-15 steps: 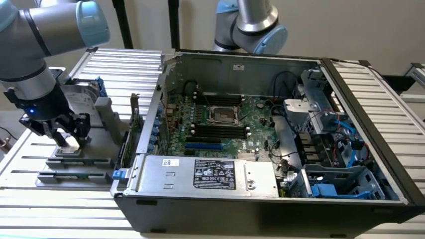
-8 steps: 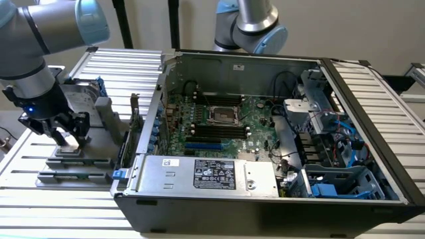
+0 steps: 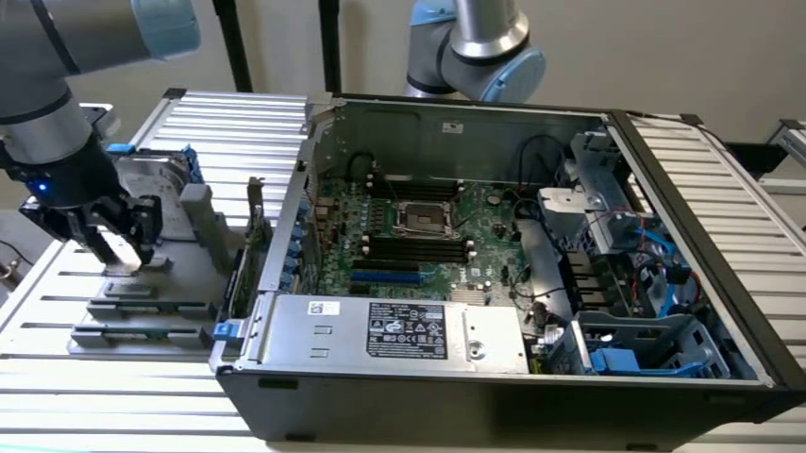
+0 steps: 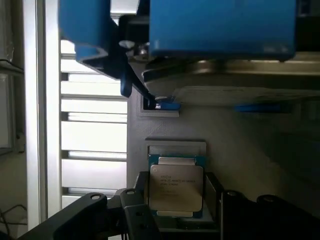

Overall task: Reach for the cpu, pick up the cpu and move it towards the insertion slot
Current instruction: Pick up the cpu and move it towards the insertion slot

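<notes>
The cpu [image 4: 176,187], a flat square chip with a silver top and blue-green edge, is held above a square recess of the grey fixture tray [image 3: 164,283] at the exterior view's left. My gripper [image 3: 117,253] is low over that tray, beside the upright hard drive [image 3: 158,179]. In the wrist view the gripper [image 4: 177,200] has its black fingers [image 4: 137,210] pressed against the chip's two opposite sides, shut on it. The chip has been lifted out of its recess. The insertion slot [image 3: 422,217], a shiny metal frame with a dark centre, lies on the green motherboard inside the open computer case.
The open black case [image 3: 504,377] stands to the exterior view's right of the tray, its near wall between tray and motherboard. Black memory slots [image 3: 410,250] run beside the socket. A second arm [image 3: 473,47] hangs behind the case.
</notes>
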